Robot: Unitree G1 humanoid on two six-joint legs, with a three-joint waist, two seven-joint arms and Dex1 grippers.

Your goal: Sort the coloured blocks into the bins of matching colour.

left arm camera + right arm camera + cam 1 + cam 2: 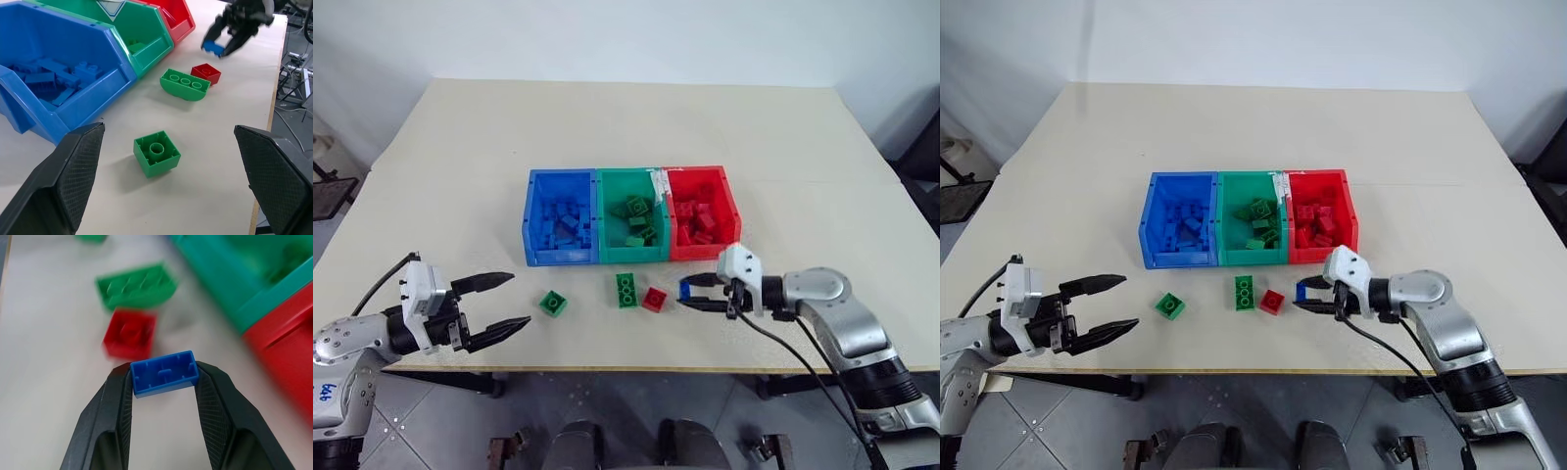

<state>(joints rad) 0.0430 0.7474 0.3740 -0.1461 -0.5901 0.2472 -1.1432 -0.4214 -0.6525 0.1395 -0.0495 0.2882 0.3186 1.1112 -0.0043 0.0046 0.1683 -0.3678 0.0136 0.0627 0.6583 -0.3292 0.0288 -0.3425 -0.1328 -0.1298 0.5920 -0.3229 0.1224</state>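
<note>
On the table I see the blue, green and red bins in a row. My right gripper pinches a blue brick, clear of the tabletop, just in front of the red bin. My left gripper stands spread. A green oblong brick, green square brick and red brick lie loose before the bins.

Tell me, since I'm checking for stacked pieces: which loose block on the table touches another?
None: the oblong green block and the small red block lie close, with a small gap between them. The square green block lies apart, toward the left gripper.
</note>
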